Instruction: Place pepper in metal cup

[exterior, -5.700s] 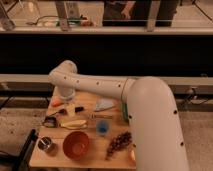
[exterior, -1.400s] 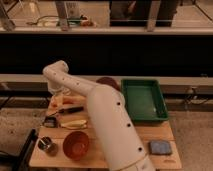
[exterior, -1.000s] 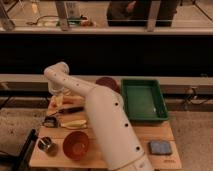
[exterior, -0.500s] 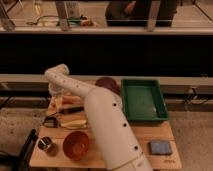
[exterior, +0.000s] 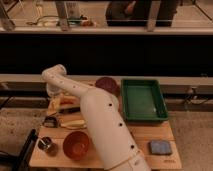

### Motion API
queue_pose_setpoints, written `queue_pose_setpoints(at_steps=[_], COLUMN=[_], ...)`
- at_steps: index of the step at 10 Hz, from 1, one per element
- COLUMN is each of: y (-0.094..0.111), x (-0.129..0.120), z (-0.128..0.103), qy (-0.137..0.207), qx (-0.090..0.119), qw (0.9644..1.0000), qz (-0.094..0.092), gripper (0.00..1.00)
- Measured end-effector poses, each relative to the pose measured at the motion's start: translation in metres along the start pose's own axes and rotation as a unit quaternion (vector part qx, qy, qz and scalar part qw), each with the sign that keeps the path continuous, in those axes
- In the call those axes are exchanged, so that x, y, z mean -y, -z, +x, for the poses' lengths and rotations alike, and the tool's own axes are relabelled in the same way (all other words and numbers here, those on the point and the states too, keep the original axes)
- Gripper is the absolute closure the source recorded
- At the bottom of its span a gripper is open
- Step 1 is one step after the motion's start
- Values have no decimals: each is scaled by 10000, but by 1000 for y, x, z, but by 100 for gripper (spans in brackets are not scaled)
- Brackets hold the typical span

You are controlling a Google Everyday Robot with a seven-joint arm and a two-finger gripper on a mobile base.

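Pepper (exterior: 66,101) is lying at the left of the frame, near the back left corner of the wooden table (exterior: 150,133), showing as a slim orange-red strip just beside the white arm (exterior: 102,125). The claw (exterior: 53,93) is hanging right at that spot, at the end of the arm's bend, low over the table's left edge and close to the pepper; its fingers are standing spread apart, and nothing is showing clamped between them, though whether they are touching the pepper cannot be told. Just below the pepper a pale yellow long item (exterior: 73,123) is lying across the table, with a small dark object (exterior: 49,121) beside its left end. Lower left in the frame, the metal cup (exterior: 48,145) is standing upright near the front left corner, well apart from the pepper. Just to its right an orange-brown bowl (exterior: 76,144) is sitting. Behind the arm, toward the middle of the frame, a dark reddish round bowl (exterior: 107,85) is resting. To the right, a green tray (exterior: 143,100) is occupying the table's back right part, and a small blue-grey pad (exterior: 160,147) is lying near the front right corner.
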Motion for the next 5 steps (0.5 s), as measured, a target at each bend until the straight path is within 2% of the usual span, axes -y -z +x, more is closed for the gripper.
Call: queue_pose_setpoints(at_steps=[5], y=[4], x=[-1], z=[8], qy=[-141], qx=[-4], qw=[9999], qz=[56], gripper=[20])
